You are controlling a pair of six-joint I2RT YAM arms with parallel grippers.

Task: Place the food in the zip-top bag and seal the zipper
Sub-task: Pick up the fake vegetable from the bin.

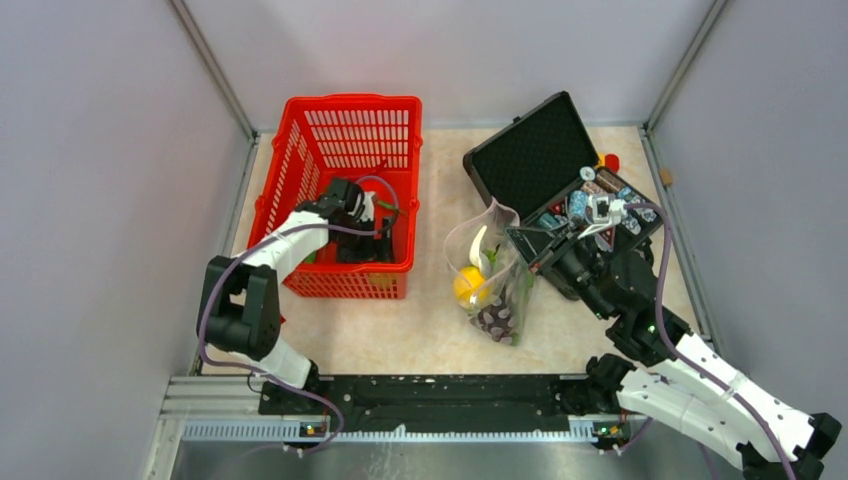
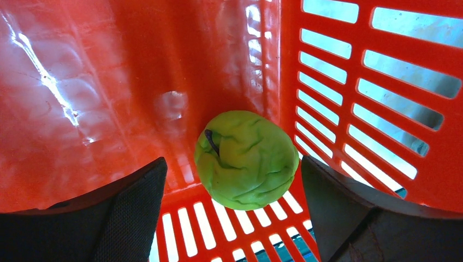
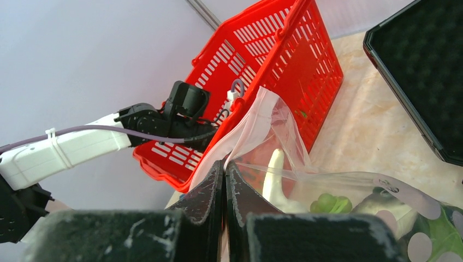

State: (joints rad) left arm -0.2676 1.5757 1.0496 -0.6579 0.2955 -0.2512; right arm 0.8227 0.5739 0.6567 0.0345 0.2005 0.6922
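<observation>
In the left wrist view a green apple [image 2: 245, 158] lies in a corner of the red basket [image 2: 82, 82]. My left gripper [image 2: 232, 164] is open and straddles it, with a gap on each side. From above, the left gripper [image 1: 375, 225] is down inside the basket [image 1: 350, 103]. The zip-top bag [image 1: 490, 270] stands open on the table with a yellow lemon [image 1: 468, 285] inside. My right gripper [image 3: 225, 164] is shut on the bag's mouth edge by the pink zipper [image 3: 248, 123]. Green grapes [image 3: 327, 203] show through the bag [image 3: 327, 185].
An open black foam-lined case [image 1: 530, 150] lies at the back right, with small gadgets [image 1: 600, 200] in its lower half, just behind my right arm. Grey walls close in the table on three sides. The basket's slotted wall [image 2: 371, 82] stands close to the right of the apple.
</observation>
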